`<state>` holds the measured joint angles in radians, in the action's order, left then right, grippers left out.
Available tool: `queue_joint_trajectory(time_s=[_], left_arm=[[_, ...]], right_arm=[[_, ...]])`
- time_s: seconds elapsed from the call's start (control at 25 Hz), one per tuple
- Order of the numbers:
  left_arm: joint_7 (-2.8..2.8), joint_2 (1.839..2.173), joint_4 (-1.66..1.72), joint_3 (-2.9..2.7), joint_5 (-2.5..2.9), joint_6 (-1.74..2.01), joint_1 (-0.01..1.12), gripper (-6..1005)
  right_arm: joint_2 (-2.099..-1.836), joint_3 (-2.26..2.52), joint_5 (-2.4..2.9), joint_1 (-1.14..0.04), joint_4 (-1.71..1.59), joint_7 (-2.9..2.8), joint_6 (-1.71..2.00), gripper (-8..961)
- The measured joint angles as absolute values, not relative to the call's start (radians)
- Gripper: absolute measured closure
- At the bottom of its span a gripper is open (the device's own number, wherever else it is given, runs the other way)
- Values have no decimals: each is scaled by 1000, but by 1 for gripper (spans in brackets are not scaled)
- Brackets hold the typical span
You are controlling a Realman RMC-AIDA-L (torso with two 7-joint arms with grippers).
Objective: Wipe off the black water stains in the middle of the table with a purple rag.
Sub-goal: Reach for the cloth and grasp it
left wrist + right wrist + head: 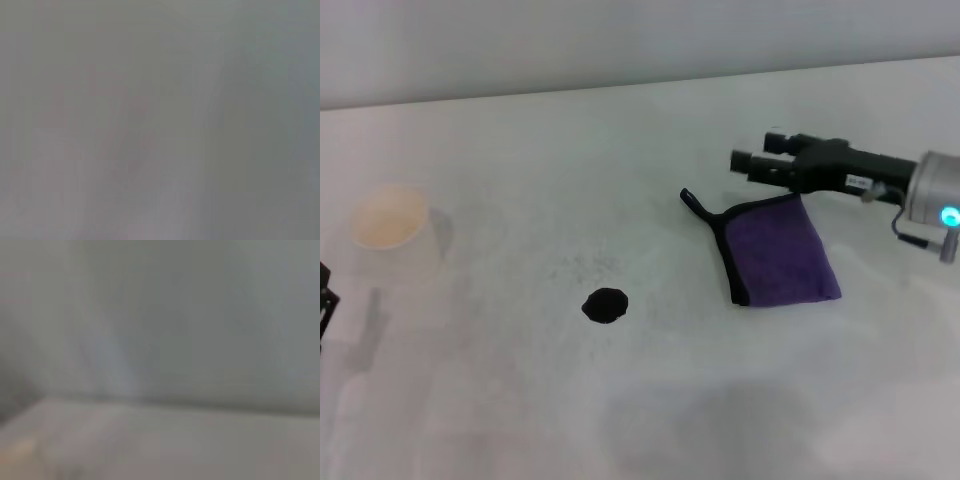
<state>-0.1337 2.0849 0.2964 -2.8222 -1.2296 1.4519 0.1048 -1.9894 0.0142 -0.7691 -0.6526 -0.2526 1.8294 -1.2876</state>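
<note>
Probably a bare robot test bench: a plain white table against a blank pale wall.

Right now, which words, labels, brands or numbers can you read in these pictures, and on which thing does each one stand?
None can be read.
Right gripper: a small pale label on its black body, too blurred to read.
Purple rag, paper cup, table: no print visible.
Both wrist views: no text.
</note>
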Motion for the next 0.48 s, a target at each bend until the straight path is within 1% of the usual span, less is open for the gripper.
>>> queue_joint_trajectory(time_s=[0.08,0.12,0.32,0.48], left_arm=[[-184,2085,276,-2821,-1247,1447,116,109],[-218,2085,269,-2821,-1255,1440,121,109],[-357,2082,251,-2820,-1280,1425,137,109],[-361,2081,221,-2819,-1290,1423,153,109]], right_arm=[[-2012,160,-768,-677,-367,1711,-1284,113],[-2019,228,-768,-683,-411,1659,-1282,114],[-2018,647,-762,-690,-616,1327,-1249,115],[-2010,1026,-738,-632,-887,1031,-1222,115]])
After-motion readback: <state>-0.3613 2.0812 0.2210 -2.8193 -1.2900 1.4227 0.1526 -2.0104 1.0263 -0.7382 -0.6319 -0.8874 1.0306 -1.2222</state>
